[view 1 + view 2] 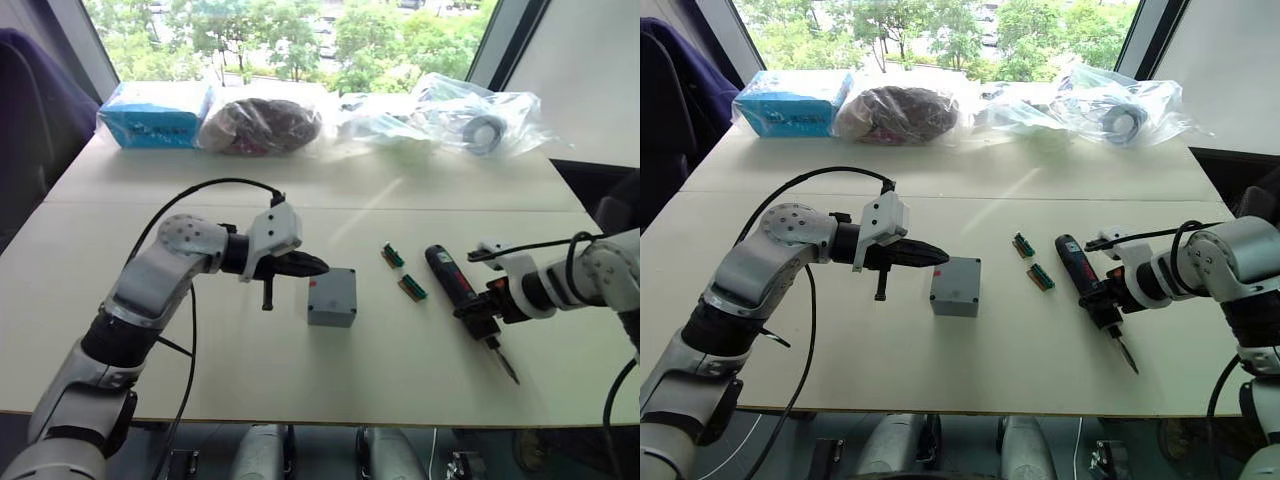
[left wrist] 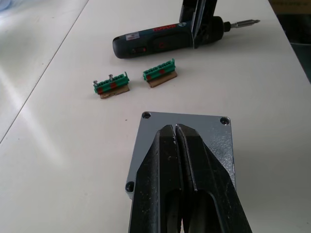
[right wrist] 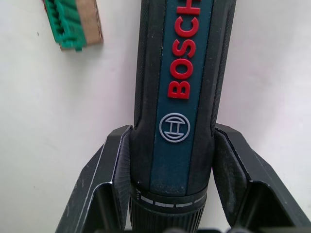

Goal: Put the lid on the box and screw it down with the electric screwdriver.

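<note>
Grey lid (image 2: 182,121) on box (image 1: 331,298), 4 corner screw holes

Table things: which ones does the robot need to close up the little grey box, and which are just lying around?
For the job: small grey square box; flat grey square lid, already sitting on it; dark pen-shaped electric screwdriver; two small green screw holders.

Just lying about: blue carton; clear plastic bags along the far edge.

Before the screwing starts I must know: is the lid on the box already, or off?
On. The lid covers the box, its corner screw holes showing.
</note>
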Tool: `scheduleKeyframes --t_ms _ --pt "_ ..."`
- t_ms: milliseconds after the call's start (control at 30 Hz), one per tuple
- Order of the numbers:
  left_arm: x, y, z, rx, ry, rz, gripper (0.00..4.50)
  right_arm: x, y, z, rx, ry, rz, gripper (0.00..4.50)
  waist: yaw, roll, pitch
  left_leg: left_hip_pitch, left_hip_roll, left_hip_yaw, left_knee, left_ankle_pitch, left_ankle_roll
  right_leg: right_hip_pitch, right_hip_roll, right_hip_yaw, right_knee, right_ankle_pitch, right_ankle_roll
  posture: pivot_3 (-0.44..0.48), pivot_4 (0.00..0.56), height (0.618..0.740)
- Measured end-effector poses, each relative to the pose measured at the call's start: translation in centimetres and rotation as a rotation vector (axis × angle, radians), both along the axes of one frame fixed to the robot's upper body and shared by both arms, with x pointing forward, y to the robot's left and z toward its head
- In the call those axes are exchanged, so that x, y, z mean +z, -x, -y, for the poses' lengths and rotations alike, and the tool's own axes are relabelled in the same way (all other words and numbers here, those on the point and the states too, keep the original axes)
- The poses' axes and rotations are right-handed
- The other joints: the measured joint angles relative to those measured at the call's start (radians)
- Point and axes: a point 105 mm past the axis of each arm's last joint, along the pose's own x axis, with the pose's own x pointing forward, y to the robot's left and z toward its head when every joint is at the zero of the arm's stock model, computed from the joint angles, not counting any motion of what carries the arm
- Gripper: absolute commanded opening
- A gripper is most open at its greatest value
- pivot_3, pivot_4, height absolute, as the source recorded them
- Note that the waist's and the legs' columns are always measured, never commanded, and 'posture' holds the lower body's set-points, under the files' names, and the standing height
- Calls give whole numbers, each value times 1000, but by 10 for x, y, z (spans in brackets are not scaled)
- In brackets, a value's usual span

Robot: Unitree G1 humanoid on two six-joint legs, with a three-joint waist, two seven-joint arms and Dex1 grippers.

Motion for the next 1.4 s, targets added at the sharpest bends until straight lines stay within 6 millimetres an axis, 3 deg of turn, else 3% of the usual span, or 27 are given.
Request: scheduleKeyframes --t_ms 67,167,233,300,400,500,633,767,867,1033,1200,1400 --pt "0 -1 0 5 4 -3 0 3 -8 3 -38 -19 4 1815 -2 0 0 0 0 1 1 0 0 0 0 1 0 0 -1 0 150 740" --pt "-1 -3 -1 11 18 -17 0 15 -27 24 -147 9 71 1815 -2 2 1 -1 -1 2 1 0 0 -2 -1 2 0 0 -1 0 150 740" --pt "-1 -7 -5 36 47 -40 0 43 -51 24 -210 -77 188 1815 -10 4 3 -2 -1 4 0 0 0 -4 -1 3 1 0 0 0 150 740" --pt "0 -10 -6 45 69 -58 0 84 -71 11 -206 -213 360 1815 -20 6 3 -2 -1 4 -1 0 -1 -6 2 3 2 2 3 0 150 740" --pt "-3 -13 -8 64 93 -102 0 142 -92 -14 -129 -348 788 1815 -23 5 3 -4 4 2 -4 1 -2 -8 6 1 1 2 4 0 150 740" --pt "-8 -17 -11 83 91 -126 0 169 -84 -43 -76 -442 1024 1815 -23 5 3 -8 9 3 -5 6 -11 -14 8 1 3 1 4 0 150 740" --pt "-19 -27 -21 141 70 -147 0 166 -74 -71 -40 -533 1066 1815 -22 5 3 -10 8 3 -2 5 -8 -14 7 1 4 3 3 0 150 740" --pt "-21 -27 -18 122 74 -182 0 155 -48 -130 145 -629 1136 1815 -24 5 3 -12 8 3 -1 4 -7 -17 7 1 5 3 3 0 150 740" --pt "-19 -22 -15 100 71 -173 0 144 -26 -157 278 -638 1187 1815 -21 5 3 -14 8 2 0 5 -8 -17 7 1 4 3 3 0 150 740" --pt "-23 -8 -7 65 65 -186 0 105 -10 -175 306 -678 1146 1815 -25 5 3 -14 7 2 1 5 -8 -17 7 2 4 5 3 0 150 740" --pt "-34 -3 -3 48 7 -181 0 109 -12 -182 301 -679 1219 1815 -25 5 3 -13 6 2 1 5 -8 -17 9 1 5 5 3 0 150 740" --pt "-40 -3 -4 41 -38 -133 0 99 -25 -180 263 -631 1240 1815 -24 5 3 -13 6 2 1 5 -9 -17 9 2 5 5 3 0 150 740"
